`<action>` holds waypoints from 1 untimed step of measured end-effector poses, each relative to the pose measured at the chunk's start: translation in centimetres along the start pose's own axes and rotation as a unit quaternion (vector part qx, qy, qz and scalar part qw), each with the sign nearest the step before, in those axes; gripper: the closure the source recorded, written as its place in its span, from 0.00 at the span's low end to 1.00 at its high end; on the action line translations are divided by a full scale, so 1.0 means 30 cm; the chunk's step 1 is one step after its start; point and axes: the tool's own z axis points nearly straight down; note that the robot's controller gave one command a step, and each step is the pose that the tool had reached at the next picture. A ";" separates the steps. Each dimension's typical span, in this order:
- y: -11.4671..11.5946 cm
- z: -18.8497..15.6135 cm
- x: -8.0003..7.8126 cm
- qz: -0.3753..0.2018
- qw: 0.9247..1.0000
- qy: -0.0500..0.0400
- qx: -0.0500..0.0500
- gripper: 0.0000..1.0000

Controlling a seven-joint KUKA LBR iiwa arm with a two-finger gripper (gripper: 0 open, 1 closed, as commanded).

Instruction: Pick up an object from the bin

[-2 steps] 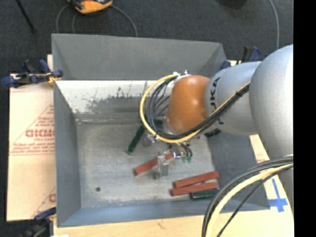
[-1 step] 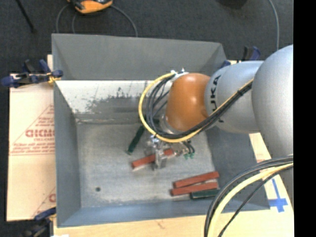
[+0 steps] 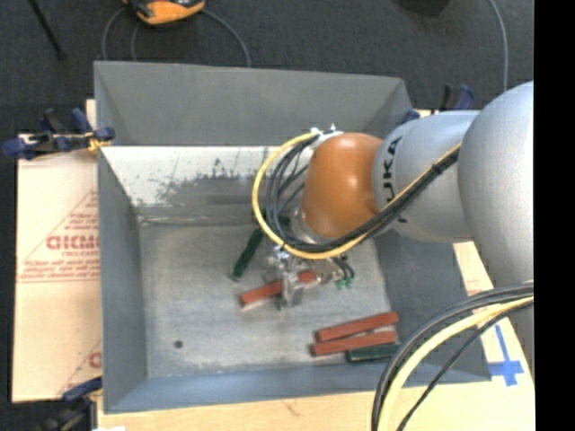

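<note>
Around the claw (image 3: pixel 287 285) we see a few loose pieces on the floor of the grey bin (image 3: pixel 180 330). A dark green stick (image 3: pixel 246 255) lies slantwise just to the claw's upper left, and a small green piece (image 3: pixel 344 282) sits just to its right. Lower right of the claw and well apart, two red-brown bars (image 3: pixel 358 328) lie side by side with a dark green bar (image 3: pixel 373 355) against them.

Under the claw lies a flat, narrow red-brown strip (image 3: pixel 259 296), slanting up to the right; the claw crosses it about midway.

The arm (image 3: pixel 449 178) bends down at its orange wrist cover (image 3: pixel 337 182), so the claw points downward. We cannot tell whether the claw is spread or pressed together.
</note>
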 end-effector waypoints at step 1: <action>0.000 -0.009 0.002 0.000 1.000 0.001 0.000 1.00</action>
